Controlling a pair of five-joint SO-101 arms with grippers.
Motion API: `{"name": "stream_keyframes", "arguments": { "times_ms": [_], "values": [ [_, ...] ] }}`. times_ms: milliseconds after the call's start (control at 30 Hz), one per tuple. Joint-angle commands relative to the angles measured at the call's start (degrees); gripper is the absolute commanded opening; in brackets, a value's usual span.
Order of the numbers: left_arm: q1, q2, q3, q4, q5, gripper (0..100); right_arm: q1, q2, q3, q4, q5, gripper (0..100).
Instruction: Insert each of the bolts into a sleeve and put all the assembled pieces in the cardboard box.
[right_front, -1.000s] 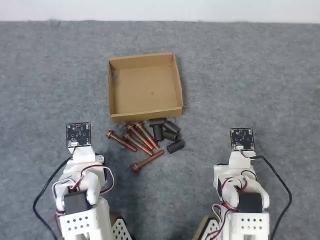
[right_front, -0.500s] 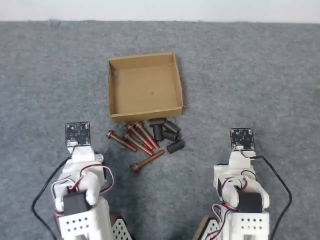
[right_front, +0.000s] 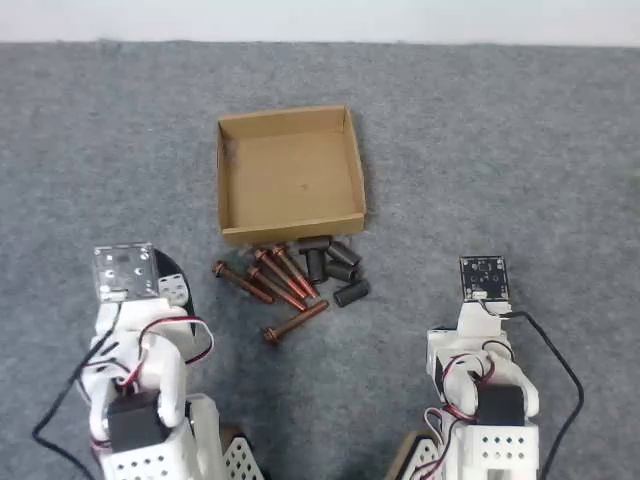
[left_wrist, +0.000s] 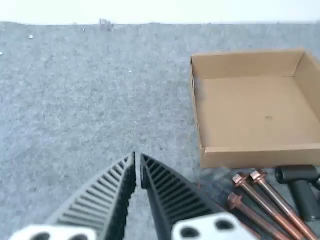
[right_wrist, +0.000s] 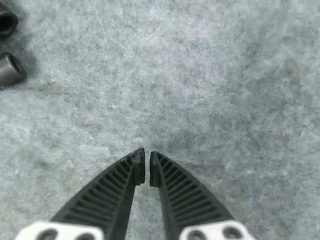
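Several copper bolts (right_front: 272, 281) lie fanned on the grey mat just in front of the cardboard box (right_front: 223, 180), one bolt (right_front: 295, 321) apart and nearer the arms. Several black sleeves (right_front: 337, 266) cluster to their right. The left arm (right_front: 127, 285) sits left of the bolts; its gripper (left_wrist: 138, 161) is shut with nothing in it, hovering over bare mat, with the box (left_wrist: 197, 113), bolts (left_wrist: 260, 196) and a sleeve (left_wrist: 300, 183) off to one side. My right gripper (right_wrist: 146, 154) is shut and holds nothing, over bare mat, with two sleeves (right_wrist: 10, 69) farther off.
The box holds nothing and stands open-topped at the table's middle. Grey mat stretches free on both sides of the box and between the two arm bases (right_front: 485, 400). A pale wall edge runs along the far side.
The left arm's wrist has risen and swung left, away from the bolts. The right arm, bolts, sleeves and box have not moved.
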Motion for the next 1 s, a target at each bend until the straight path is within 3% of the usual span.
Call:
{"name": "stream_keyframes", "arguments": {
  "times_ms": [0, 167, 433, 667, 800, 967],
  "values": [
    [0.18, 13.36, -10.51, 0.26, 0.53, 1, 0.48, -1.10, 1.05, 0.31, 0.79, 0.8],
    [0.18, 32.18, -17.10, -1.85, 6.42, 1, -1.54, -1.10, 1.05, 0.31, 0.79, 0.8],
    [0.09, 53.45, -17.54, -11.69, 16.53, 1, -1.89, -1.10, 1.05, 0.31, 0.79, 0.8],
    [-0.18, 55.30, -17.27, -11.96, 16.70, 1, 7.87, -1.19, -4.31, -3.21, 1.85, 1.9],
    [-0.18, 55.30, -14.73, -15.47, 16.70, 1, 7.87, -1.19, -0.44, -15.60, 12.57, 8.8],
    [-0.26, 55.30, -11.91, -20.92, 16.79, 1, 2.68, -0.92, -1.05, -23.16, 6.24, 5.2]
  ]
}}
